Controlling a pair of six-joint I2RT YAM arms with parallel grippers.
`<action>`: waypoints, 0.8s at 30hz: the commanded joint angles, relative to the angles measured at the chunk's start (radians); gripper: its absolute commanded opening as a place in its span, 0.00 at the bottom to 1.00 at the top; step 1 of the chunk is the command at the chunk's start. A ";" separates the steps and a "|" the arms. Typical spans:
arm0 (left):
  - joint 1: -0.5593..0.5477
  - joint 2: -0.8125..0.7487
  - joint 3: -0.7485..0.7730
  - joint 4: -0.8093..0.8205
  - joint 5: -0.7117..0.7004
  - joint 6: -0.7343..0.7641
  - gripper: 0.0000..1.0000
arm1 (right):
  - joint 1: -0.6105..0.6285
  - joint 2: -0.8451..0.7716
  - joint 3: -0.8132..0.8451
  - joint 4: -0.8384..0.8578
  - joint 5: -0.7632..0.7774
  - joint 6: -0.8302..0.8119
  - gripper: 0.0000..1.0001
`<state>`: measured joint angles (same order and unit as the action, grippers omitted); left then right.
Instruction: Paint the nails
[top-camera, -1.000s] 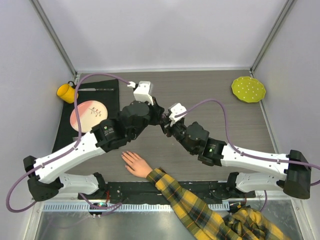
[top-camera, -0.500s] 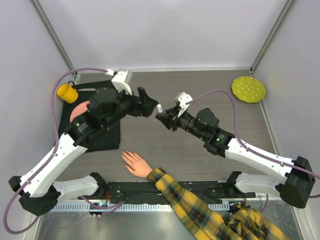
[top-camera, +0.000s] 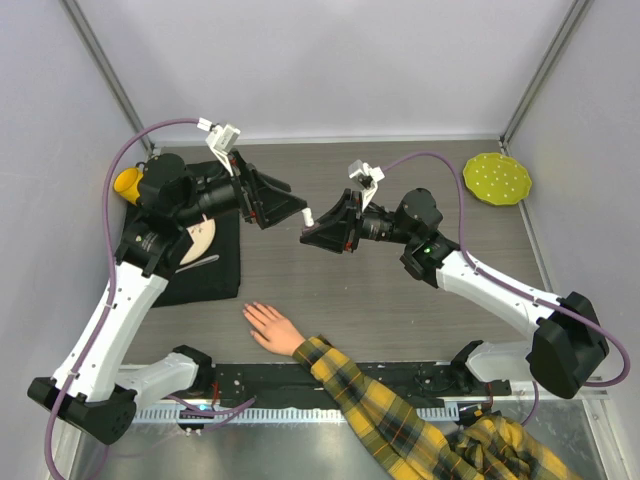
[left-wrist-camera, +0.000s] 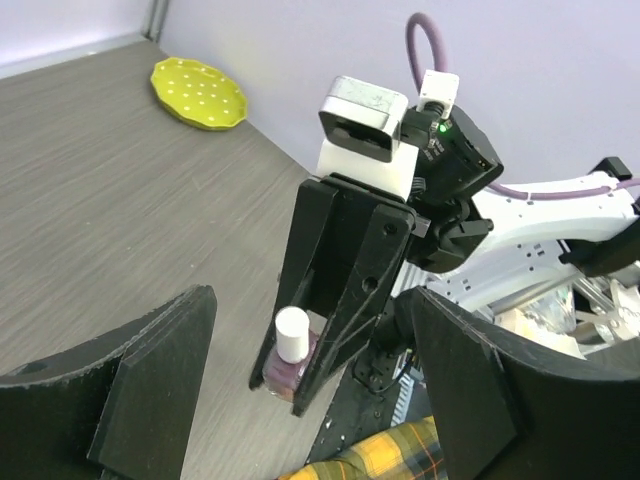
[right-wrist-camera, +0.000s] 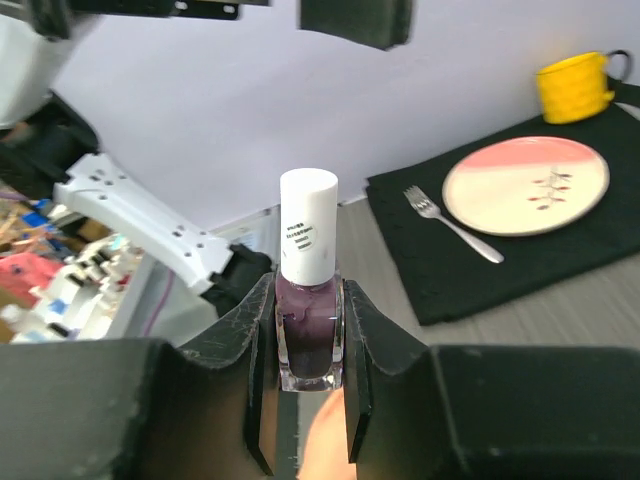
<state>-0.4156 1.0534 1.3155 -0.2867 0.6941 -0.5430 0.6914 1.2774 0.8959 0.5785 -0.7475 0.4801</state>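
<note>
A small purple nail polish bottle (right-wrist-camera: 310, 335) with a white cap (right-wrist-camera: 308, 225) stands upright in my right gripper (right-wrist-camera: 308, 372), which is shut on its glass body. Seen from above, that right gripper (top-camera: 312, 233) hangs over the table's middle with the cap (top-camera: 308, 214) pointing at my left gripper (top-camera: 291, 203). The left gripper (left-wrist-camera: 310, 305) is open with nothing in it, a short gap from the bottle (left-wrist-camera: 283, 365). The pale hand (top-camera: 270, 328) with its plaid sleeve (top-camera: 385, 412) lies flat near the front edge. Its nails are too small to make out.
A black mat (top-camera: 215, 270) at the left carries a pink plate (right-wrist-camera: 527, 185) and a fork (right-wrist-camera: 452, 226), with a yellow mug (top-camera: 130, 185) behind it. A yellow-green dotted plate (top-camera: 497, 178) sits at the back right. Purple cables loop over both arms.
My left gripper has opened and drawn back to the left, away from the cap. The right gripper has risen and swung toward the middle, still holding the bottle.
</note>
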 joint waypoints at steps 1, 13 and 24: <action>0.032 0.017 -0.005 0.095 0.128 -0.026 0.83 | -0.013 0.010 0.040 0.179 -0.122 0.127 0.01; 0.040 0.059 -0.085 0.238 0.202 -0.141 0.77 | -0.036 0.026 0.046 0.290 -0.145 0.213 0.01; 0.011 0.092 -0.117 0.366 0.275 -0.222 0.49 | -0.036 0.050 0.069 0.325 -0.138 0.239 0.01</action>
<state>-0.3912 1.1469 1.1896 -0.0021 0.9283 -0.7372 0.6567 1.3315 0.9127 0.8181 -0.8791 0.6945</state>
